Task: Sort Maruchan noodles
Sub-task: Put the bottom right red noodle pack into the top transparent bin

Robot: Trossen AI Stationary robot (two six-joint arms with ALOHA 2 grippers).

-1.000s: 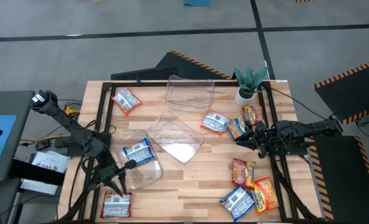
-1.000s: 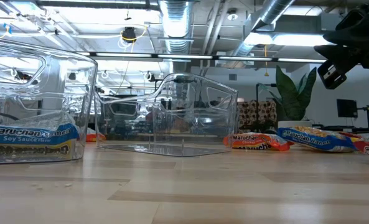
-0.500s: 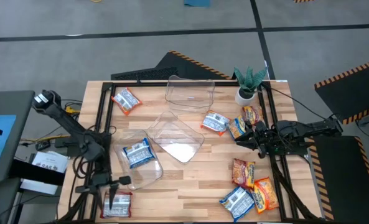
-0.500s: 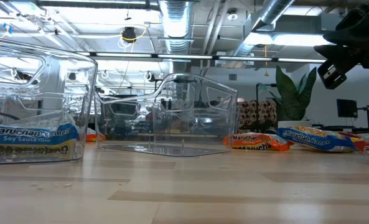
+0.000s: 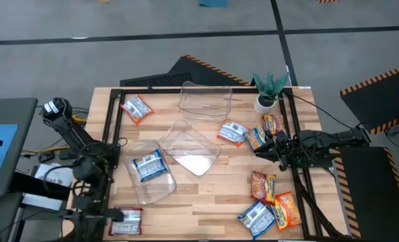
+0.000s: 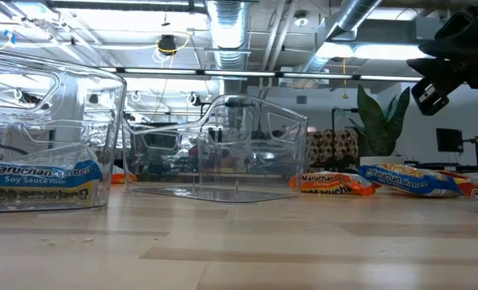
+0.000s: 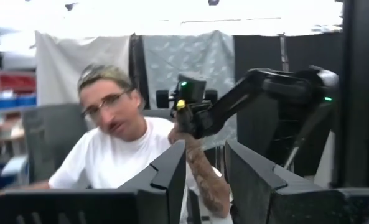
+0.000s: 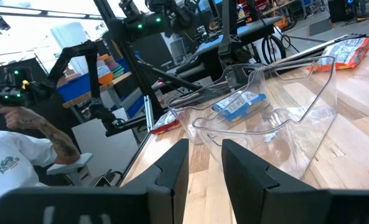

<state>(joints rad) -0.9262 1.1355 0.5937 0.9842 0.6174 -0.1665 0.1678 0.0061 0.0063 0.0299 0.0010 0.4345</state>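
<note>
Maruchan noodle packets lie scattered on the wooden table. A blue-and-white one (image 5: 149, 166) rests flat in the near-left clear bin (image 5: 160, 191). Red-and-white ones lie at the far left (image 5: 136, 108) and the near-left corner (image 5: 128, 221). Blue (image 5: 233, 132) and orange (image 5: 257, 138) packets lie by the right arm, and several more (image 5: 272, 205) lie near right. My left gripper (image 5: 120, 215) hovers part open, high up and pointing out past the near edge, its fingers (image 7: 172, 171) holding nothing. My right gripper (image 5: 262, 149) waits part open at the right, its fingers (image 8: 172, 165) also holding nothing.
Two more clear bins stand at mid table (image 5: 189, 149) and at the far edge (image 5: 206, 99). A potted plant (image 5: 268, 91) stands at the far right corner. A black frame (image 5: 112, 124) runs along the table's edges. A person (image 7: 119, 155) sits beyond the table.
My left gripper has drawn back from the near-left bin toward the table's near-left corner and risen. It has tipped up from slanting down to slightly above level. The blue-and-white packet stays in the bin.
</note>
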